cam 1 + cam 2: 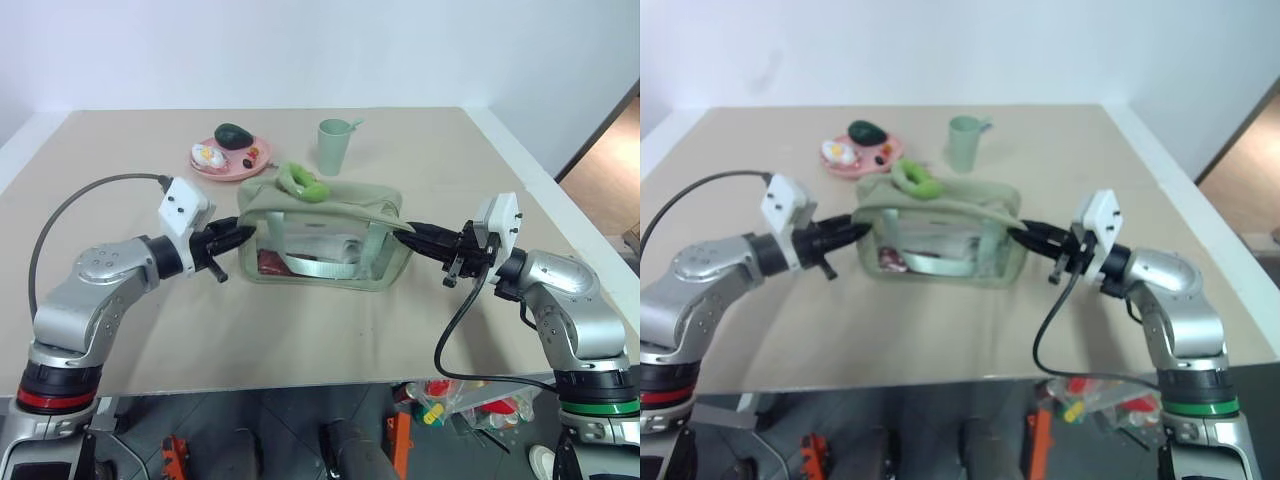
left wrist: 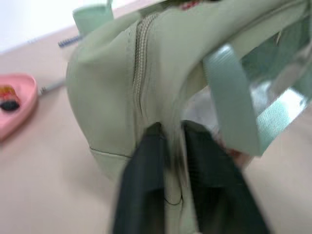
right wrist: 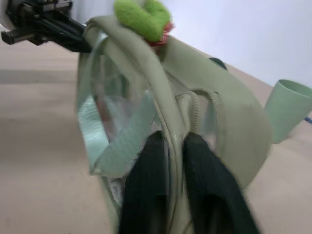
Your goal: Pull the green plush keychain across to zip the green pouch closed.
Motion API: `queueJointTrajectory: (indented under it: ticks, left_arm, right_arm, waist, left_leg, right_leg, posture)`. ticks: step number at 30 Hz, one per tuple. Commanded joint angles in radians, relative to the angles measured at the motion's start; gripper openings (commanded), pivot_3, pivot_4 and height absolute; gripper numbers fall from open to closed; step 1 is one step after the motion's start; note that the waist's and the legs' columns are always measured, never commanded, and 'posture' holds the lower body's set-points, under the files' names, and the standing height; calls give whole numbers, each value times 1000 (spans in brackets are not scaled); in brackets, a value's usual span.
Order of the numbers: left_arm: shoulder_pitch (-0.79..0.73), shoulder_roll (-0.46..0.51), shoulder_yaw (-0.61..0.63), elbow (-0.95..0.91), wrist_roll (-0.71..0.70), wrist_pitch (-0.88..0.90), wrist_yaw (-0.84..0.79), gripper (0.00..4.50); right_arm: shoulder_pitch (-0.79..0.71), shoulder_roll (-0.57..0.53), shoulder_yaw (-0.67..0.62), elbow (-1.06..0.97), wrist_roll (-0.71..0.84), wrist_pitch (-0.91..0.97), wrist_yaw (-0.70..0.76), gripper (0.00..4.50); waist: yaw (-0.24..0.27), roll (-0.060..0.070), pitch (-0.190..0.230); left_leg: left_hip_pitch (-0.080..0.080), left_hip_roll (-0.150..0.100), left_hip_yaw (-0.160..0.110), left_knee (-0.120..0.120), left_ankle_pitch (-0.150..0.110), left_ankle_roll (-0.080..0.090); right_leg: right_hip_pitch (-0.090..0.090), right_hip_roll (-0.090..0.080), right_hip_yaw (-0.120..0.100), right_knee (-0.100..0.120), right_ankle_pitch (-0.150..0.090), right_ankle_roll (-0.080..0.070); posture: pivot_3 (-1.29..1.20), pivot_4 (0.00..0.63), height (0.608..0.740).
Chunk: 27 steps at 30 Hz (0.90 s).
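Observation:
The green pouch lies across the middle of the table, a pale sage bag with clear side panels and a green strap. The green plush keychain, a lime fuzzy ring, rests on top of it towards its left end. My left gripper comes in level at the pouch's left end, its black fingers shut on the fabric beside the zip. At the right end my right gripper also points level, and a fold of the pouch's edge sits pinched between its fingers. The keychain is free of both grippers.
Behind the pouch stand a pale green cup and a pink plate bearing a dark green avocado-like toy and other small play food. Bare tabletop lies in front of the pouch. The table's front edge is close to my arms.

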Motion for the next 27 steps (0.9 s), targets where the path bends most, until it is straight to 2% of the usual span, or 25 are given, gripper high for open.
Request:
queueJointTrajectory:
  ticks: [1,5,8,10,12,17,22,27]
  left_arm:
    - [-32,-17,12,-32,-19,-23,-6,0]
    - [-11,-15,13,-48,-29,-10,-18,0]
    - [11,-8,15,-39,-27,-8,-24,0]
    - [21,-9,14,-38,-25,-11,-26,0]
    - [30,-14,11,-40,-26,-8,-24,0]
    - [42,-34,-7,-45,-14,-8,-2,0]
    - [45,-50,-15,-60,-12,-1,21,0]
    - [41,-57,-15,-63,-12,2,36,0]
  right_arm:
    - [-18,-24,-34,-65,51,51,0,2061]
    - [-16,-114,-37,-111,64,120,50,3531]
    - [-118,-191,-53,-92,107,204,78,4471]
    - [-208,-203,-54,-80,144,253,73,4471]
    - [-314,-171,-35,-67,158,277,45,4471]
    - [-495,34,80,12,22,178,-103,4471]
    - [-499,149,176,46,-44,141,-102,4471]
    - [-461,160,194,48,-49,145,-65,4471]
  waist:
    - [0,0,0]
    - [0,0,0]
    - [-3,1,0]
    - [-6,1,0]
    - [-6,1,0]
    - [-11,0,0]
    - [2,0,0]
    - [3,0,0]
  left_leg:
    - [0,0,0,0,0,0]
    - [-1,0,0,-1,0,0]
    - [-1,0,0,-1,0,0]
    - [-1,0,1,-1,0,0]
    - [0,0,0,0,0,0]
    - [1,1,0,0,0,0]
    - [-3,0,0,-1,0,0]
    - [-7,-2,-1,-1,-1,0]
  right_leg:
    - [0,0,0,0,0,0]
    - [-1,0,0,0,0,1]
    - [-1,0,0,0,-1,1]
    - [-2,0,1,0,0,0]
    - [-1,1,0,0,0,-1]
    - [-1,1,0,0,1,-1]
    - [-2,-1,-1,0,-1,1]
    - [-4,-6,-2,-1,-1,1]
  posture:
    - [0,150,740]
    - [0,150,740]
    - [0,150,740]
    - [0,150,740]
    - [0,150,740]
    - [0,150,740]
    - [0,150,740]
    - [0,150,740]
